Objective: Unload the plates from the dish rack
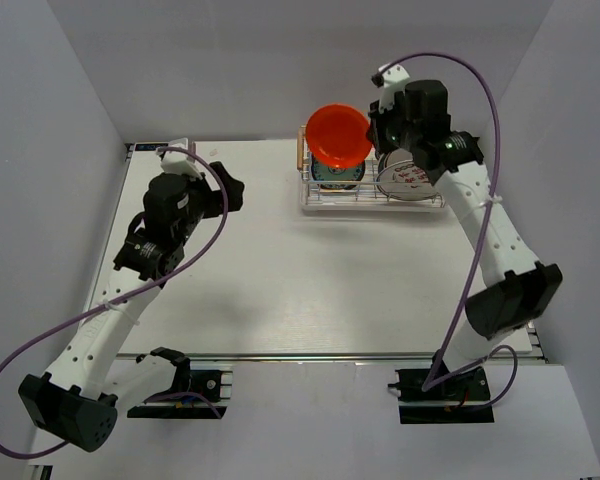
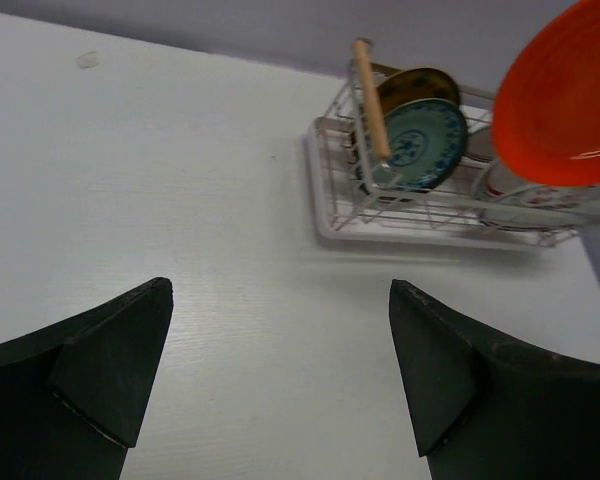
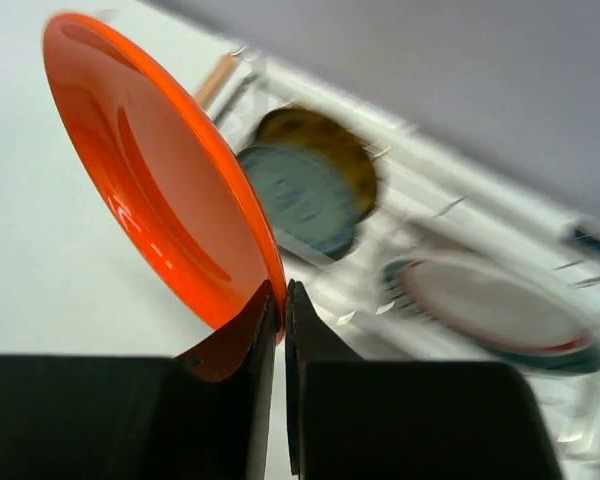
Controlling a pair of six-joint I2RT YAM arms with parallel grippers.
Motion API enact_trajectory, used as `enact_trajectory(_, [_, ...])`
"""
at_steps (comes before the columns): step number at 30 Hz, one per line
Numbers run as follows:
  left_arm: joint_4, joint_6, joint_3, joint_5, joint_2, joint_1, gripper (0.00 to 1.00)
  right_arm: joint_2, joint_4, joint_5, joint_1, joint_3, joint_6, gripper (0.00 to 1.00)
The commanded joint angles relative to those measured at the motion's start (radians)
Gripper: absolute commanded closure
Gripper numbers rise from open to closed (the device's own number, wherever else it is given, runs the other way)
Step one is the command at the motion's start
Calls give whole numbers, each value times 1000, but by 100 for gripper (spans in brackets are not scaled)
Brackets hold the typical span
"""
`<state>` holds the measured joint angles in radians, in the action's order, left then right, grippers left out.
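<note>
Orange plate [image 1: 339,135] is above the dish rack [image 1: 372,204], left end, its rim pinched by the right gripper [image 3: 280,292]. Blue patterned plate [image 2: 425,145] and white plate [image 3: 485,305] sit in the rack. Left gripper [image 2: 280,370] is spread wide and empty over the table [image 1: 280,290], well left of the rack.

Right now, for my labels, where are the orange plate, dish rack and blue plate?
orange plate [image 1: 340,135]: top view, middle of its face.
dish rack [image 1: 375,203]: top view, near wire rim.
blue plate [image 2: 425,143]: left wrist view, its patterned middle.
</note>
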<state>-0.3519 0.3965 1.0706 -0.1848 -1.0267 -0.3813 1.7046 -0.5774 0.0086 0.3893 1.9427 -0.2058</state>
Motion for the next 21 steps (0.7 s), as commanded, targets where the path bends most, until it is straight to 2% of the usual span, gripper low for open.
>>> enact_trajectory(1, [119,22,-12,226,-4,2,2,-109,10,-238,-1,-200,346,100])
enact_trajectory(3, [161,41,-20,339,-33,2,2,-186,81,-312,0,-307,470,100])
enact_trajectory(4, [174,56,-20,370,-47,2,2,-219,100,-350,0,-379,494,100])
enact_trajectory(8, [247,93,-37,528,-110,2,2,-269,148,-458,11,-497,591,100])
enact_trajectory(11, [301,111,-52,646,-188,2,2,-261,123,-525,19,-524,618,100])
enact_trajectory(16, [295,117,-52,717,-259,2,3,-266,155,-578,20,-570,657,100])
enact_trajectory(18, [304,120,-63,732,-266,2,9,-266,160,-581,22,-577,660,100])
enact_trajectory(21, [344,137,-92,775,-269,2,38,-260,162,-596,23,-582,660,100])
